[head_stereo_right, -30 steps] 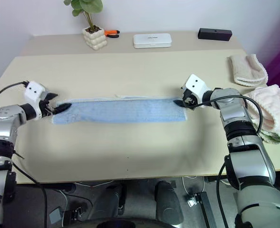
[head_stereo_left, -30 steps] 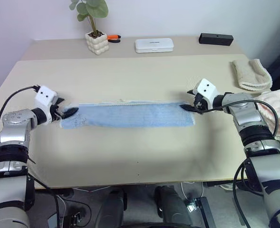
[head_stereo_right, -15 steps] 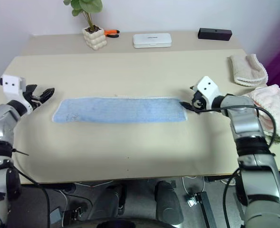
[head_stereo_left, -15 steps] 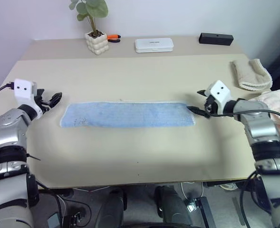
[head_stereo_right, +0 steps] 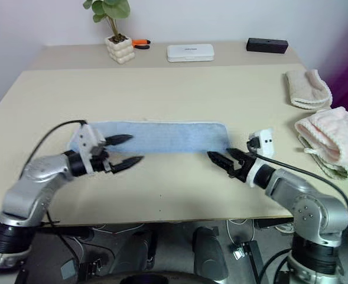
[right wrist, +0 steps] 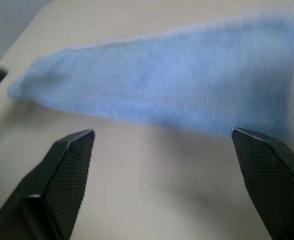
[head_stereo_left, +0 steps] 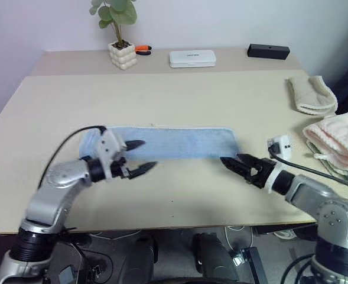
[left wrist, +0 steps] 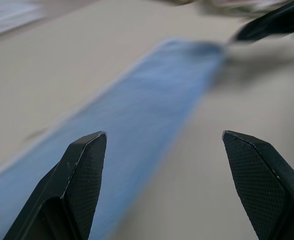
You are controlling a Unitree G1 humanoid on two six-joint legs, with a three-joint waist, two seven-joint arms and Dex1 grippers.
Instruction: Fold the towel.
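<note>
Towel, light blue and folded into a long narrow strip, was laid flat across the middle of the table, parallel to its front edge. Both grippers were held spread wide and empty nearer the front edge: the left gripper over the strip's left end, the right gripper just off its right end.

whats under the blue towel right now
The towel lies flat on the beige table, folded into a long strip. Any lower layers or trapped items are covered.
</note>
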